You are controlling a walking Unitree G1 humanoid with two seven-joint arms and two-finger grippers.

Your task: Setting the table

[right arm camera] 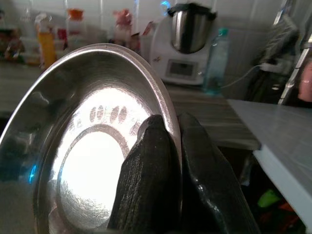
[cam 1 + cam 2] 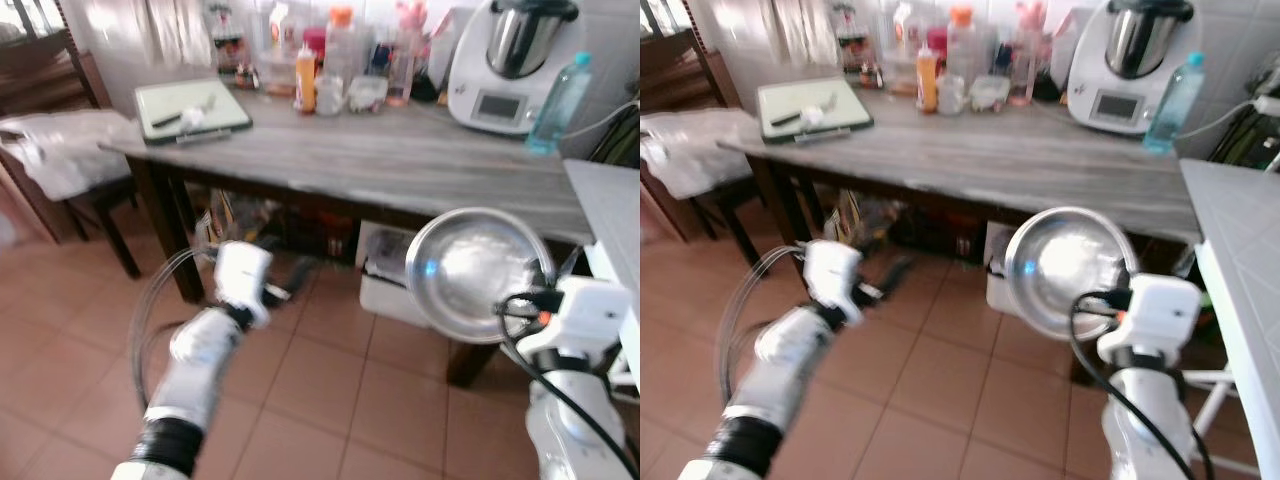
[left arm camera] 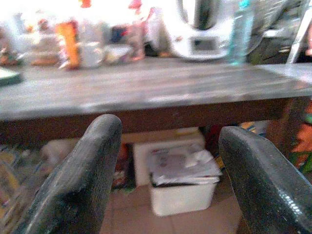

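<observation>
While the head views are slightly blurred, the scene can be read from the robot's left to its right. A chair draped with white cloth (image 2: pixel 60 145) is seen at the far left, beside the end of the grey wooden counter (image 2: pixel 400 160). A green-rimmed cutting board (image 2: pixel 190 108) lies on the counter's left end; behind it a cluster of bottles and jars is noted, among them an orange bottle (image 2: pixel 305 82). The left hand (image 3: pixel 168 180) is held out at about counter-top height in front of the counter, its two black fingers spread wide apart and gripping nothing; beyond them a white bin (image 3: pixel 183 187) of papers is seen under the counter. A white kitchen appliance (image 2: pixel 510 65) and a clear blue water bottle (image 2: pixel 560 100) stand at the counter's right end. The right hand (image 1: pixel 170 161) is pinching the rim of a steel bowl (image 2: pixel 475 272), one finger on each face, the bowl being held tilted on edge in the air in front of the counter's near edge.
</observation>
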